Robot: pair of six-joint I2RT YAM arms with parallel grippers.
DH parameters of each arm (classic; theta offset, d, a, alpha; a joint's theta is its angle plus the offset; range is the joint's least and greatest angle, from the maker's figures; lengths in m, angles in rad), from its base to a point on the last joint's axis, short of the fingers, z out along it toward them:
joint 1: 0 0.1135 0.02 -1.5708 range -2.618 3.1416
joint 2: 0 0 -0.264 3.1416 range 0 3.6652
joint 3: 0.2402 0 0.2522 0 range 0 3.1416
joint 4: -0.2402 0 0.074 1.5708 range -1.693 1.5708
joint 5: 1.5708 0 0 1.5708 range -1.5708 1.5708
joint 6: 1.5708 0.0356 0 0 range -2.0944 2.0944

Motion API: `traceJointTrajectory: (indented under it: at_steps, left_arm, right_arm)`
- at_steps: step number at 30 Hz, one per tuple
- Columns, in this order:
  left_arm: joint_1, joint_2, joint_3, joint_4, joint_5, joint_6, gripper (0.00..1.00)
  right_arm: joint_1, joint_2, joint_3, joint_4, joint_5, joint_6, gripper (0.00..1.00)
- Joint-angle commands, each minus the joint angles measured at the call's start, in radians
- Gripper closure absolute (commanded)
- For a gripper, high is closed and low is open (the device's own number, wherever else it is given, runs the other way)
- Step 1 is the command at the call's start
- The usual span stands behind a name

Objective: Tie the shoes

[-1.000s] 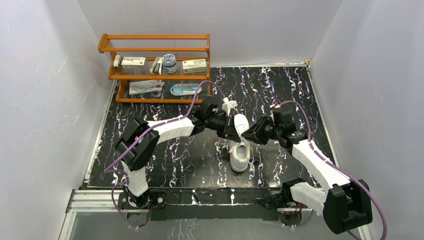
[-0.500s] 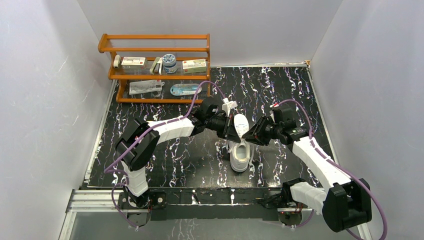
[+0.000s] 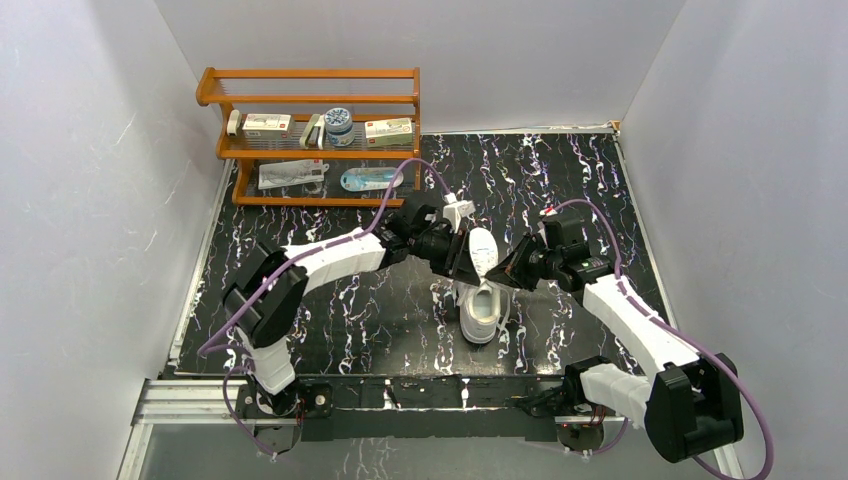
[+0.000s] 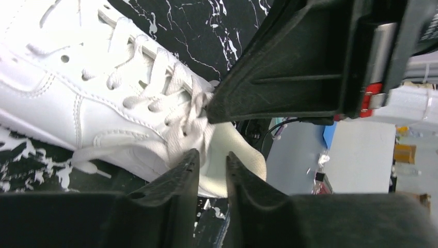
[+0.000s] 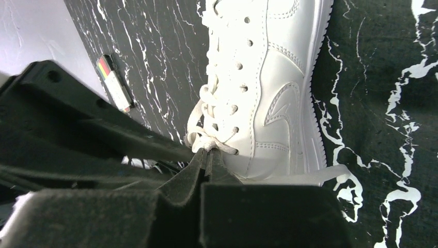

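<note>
We see the white sneaker [image 3: 481, 312] standing on its sole near the middle of the black marbled table [image 3: 330, 320], between the two arms. Its laces [image 4: 173, 98] run through the eyelets, but no bow shows and a loose end trails onto the table beside the sole, so we judge the tying barely begun. At the top eyelets the right gripper [image 5: 206, 155] is pinched closed on a bunched bit of lace. The left gripper [image 4: 209, 161], just beside it, has its jaws parted a crack, with nothing plainly between them. A wooden rack [image 3: 310, 135] stands far back on the left.
</note>
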Motion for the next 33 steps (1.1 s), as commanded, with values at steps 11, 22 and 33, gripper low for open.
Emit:
traceJointTrajectory:
  at_steps: [11,22,33]
  left_arm:
    - [0.018,-0.046,0.22,-0.302,-0.101,0.382,0.64]
    - [-0.031,0.039,0.242,-0.257,-0.057,0.483,0.87]
    - [-0.04,0.041,0.228,-0.219,-0.055,0.451,0.87]
  right_arm:
    - [0.0,-0.036,-0.011,0.027,0.021,-0.046,1.0]
    - [0.0,-0.025,0.0,0.022,0.001,-0.05,1.0]
    - [0.0,-0.023,-0.005,0.035,-0.011,-0.044,1.0]
